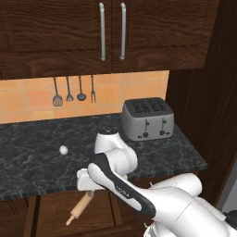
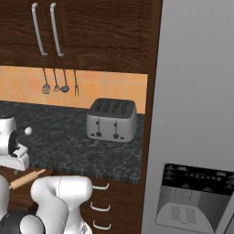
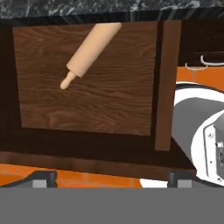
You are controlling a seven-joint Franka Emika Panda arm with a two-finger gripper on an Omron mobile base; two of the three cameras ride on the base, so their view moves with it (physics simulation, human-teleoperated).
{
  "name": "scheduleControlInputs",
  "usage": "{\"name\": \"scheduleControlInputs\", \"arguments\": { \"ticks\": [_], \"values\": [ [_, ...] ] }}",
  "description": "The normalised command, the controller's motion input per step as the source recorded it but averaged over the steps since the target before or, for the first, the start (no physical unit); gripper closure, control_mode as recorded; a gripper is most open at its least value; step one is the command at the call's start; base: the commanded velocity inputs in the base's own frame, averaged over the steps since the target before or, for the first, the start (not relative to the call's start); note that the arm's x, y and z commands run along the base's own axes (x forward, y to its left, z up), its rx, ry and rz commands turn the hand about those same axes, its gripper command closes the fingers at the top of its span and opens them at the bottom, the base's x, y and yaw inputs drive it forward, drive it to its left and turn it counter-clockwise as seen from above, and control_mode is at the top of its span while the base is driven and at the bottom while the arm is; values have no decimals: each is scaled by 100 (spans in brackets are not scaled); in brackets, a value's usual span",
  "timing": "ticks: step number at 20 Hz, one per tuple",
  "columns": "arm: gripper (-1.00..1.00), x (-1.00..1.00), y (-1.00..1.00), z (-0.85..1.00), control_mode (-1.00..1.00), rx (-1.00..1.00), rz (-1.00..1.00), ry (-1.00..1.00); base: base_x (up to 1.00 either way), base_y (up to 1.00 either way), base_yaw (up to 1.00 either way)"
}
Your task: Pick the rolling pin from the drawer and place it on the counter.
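Hand view is aimed down into the drawer [image 3: 87,105], a shallow brown wooden box pulled out from under the counter [image 3: 109,6] so that its contents can be reached from above. The rolling pin [image 3: 89,50] is seen lying flat and diagonal on the drawer floor, one narrow handle pointing toward the middle of the floor, the other end near the counter's edge. The gripper [image 3: 111,178] is held well above it with the two dark finger tips spread wide apart and nothing between them, a posture judged to suit a descent onto the pin. From the left base view, the rolling pin [image 1: 79,209] is shown just below the white hand, under the black veined counter [image 1: 37,157] where a toaster [image 1: 148,118] and a small white ball [image 1: 63,150] are placed.
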Motion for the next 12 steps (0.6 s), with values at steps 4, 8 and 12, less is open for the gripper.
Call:
{"name": "scheduleControlInputs", "arguments": {
  "ticks": [4, 8, 12],
  "values": [
    [-100, 4, 59, -26, -100, -5, -14, 0, 0, 0, 0],
    [-100, 25, 32, -15, -100, -6, -11, 0, 0, 0, 0],
    [-100, 36, 21, -23, -100, -7, -8, 0, 0, 0, 0]
  ]
}}
